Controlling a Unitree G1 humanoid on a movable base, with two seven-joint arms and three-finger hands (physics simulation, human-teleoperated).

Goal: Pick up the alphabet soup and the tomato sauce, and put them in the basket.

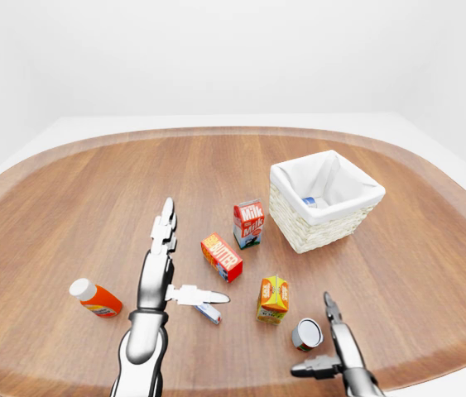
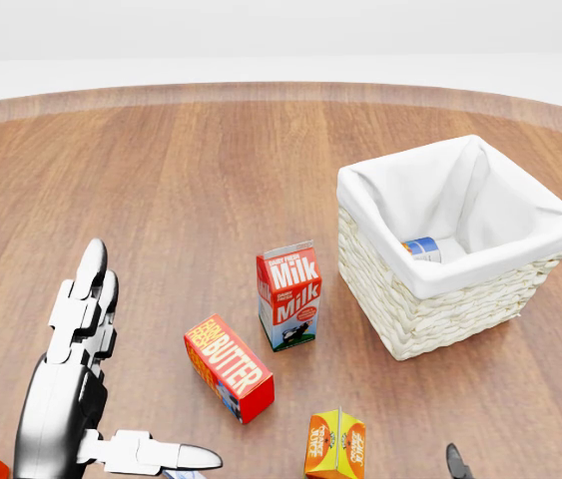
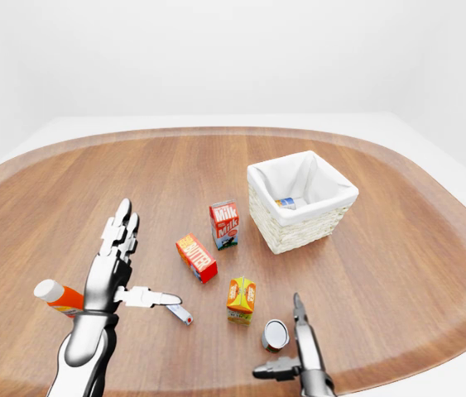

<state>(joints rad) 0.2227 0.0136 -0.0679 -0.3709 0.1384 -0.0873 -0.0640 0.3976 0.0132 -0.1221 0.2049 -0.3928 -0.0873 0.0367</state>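
One can (image 2: 422, 248) already lies in the basket (image 2: 430, 304); second can (image 1: 306, 334) on worktop beside right hand (image 1: 338, 351), both hands' fingers spread, empty.

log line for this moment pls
left hand: open, empty | right hand: open, beside upright can | basket: one can inside | milk carton, butter box: on table
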